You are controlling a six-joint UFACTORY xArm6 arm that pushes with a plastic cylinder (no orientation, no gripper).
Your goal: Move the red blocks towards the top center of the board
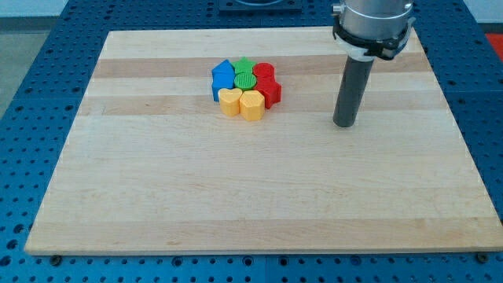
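Several blocks sit packed together near the top centre of the wooden board (259, 196). A round red block (263, 71) and a red star-like block (269, 89) form the cluster's right side. Two green blocks (245, 72) are in its middle. Blue blocks (222, 76) are on its left. A yellow hexagonal block (229, 101) and a yellow heart block (252, 104) form its front. My tip (343, 124) rests on the board to the right of the cluster, well apart from the red blocks and slightly lower than them.
The arm's grey metal flange (372, 23) hangs over the board's top right. A blue perforated table (47, 47) surrounds the board on all sides.
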